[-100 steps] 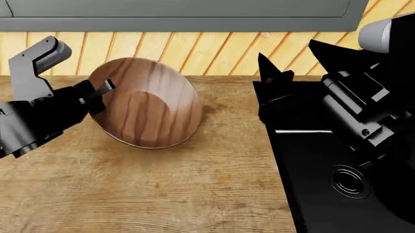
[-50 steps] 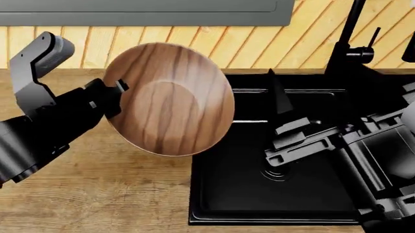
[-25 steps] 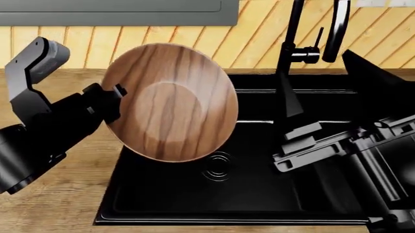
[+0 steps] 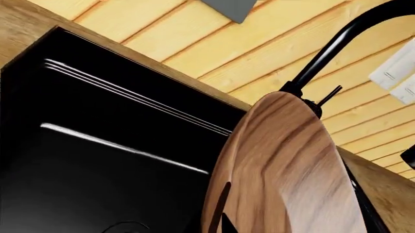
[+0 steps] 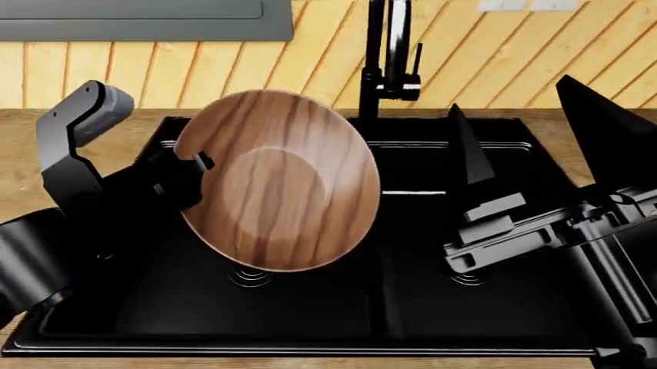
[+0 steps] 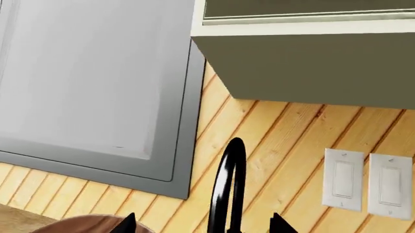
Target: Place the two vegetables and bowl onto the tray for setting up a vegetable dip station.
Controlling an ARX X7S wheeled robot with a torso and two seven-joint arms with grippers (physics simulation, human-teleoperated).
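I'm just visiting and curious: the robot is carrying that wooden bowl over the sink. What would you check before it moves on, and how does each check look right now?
1. Bowl gripped by left gripper: ok, jaws pinch its rim.
2. Bowl level: not ok, it stands nearly on edge.
3. Bowl clear of the faucet: ok, apart in head view.
4. Tray in sight: not ok, only the black sink shows.
5. Cucumber and carrot located: cannot tell, neither in view.
6. Right gripper free: ok, jaws open, nothing between them.
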